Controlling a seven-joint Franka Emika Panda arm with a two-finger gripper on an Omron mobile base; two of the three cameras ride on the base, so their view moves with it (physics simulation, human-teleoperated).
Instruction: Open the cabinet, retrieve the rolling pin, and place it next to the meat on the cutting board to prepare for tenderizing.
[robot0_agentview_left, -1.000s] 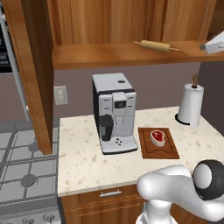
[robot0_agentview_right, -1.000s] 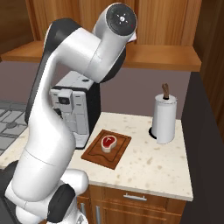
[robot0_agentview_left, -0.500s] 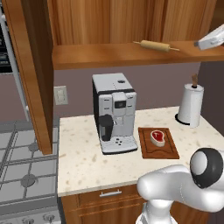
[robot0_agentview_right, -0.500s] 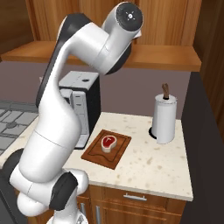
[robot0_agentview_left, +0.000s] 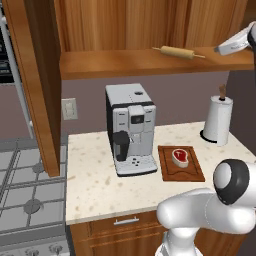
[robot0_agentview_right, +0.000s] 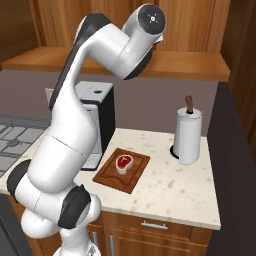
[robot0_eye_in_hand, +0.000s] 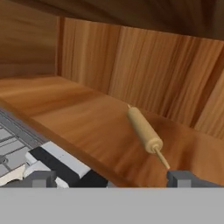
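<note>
The cabinet (robot0_agentview_left: 35, 75) is open, and its door hangs out at the left in the left base view. The rolling pin (robot0_agentview_left: 176, 51) lies on the wooden shelf (robot0_agentview_left: 125, 62) inside, near the middle. Nothing is touching it. In the hand view the rolling pin (robot0_eye_in_hand: 145, 129) lies slanted on the shelf, with its near handle pointing toward the right finger tip.

The fingers (robot0_eye_in_hand: 109, 179) are wide open and hold nothing. They sit at the front edge of the shelf, close to the pin but apart from it. In the left base view the hand (robot0_agentview_left: 235, 44) shows at the top right, just beside the pin's right end. A second ago it was a bit farther right and lower. Now it has come closer to the pin. The arm's elbow has also moved: the round dark joint (robot0_agentview_left: 231, 181) sits higher and more to the left than before.

Down on the worktop (robot0_agentview_left: 100, 185) nothing has moved. The meat (robot0_agentview_left: 180, 156) lies on the cutting board (robot0_agentview_left: 180, 163). The coffee machine (robot0_agentview_left: 131, 128) stands to the left of the board, and the paper towel roll (robot0_agentview_left: 218, 120) stands to the right, farther back.
</note>
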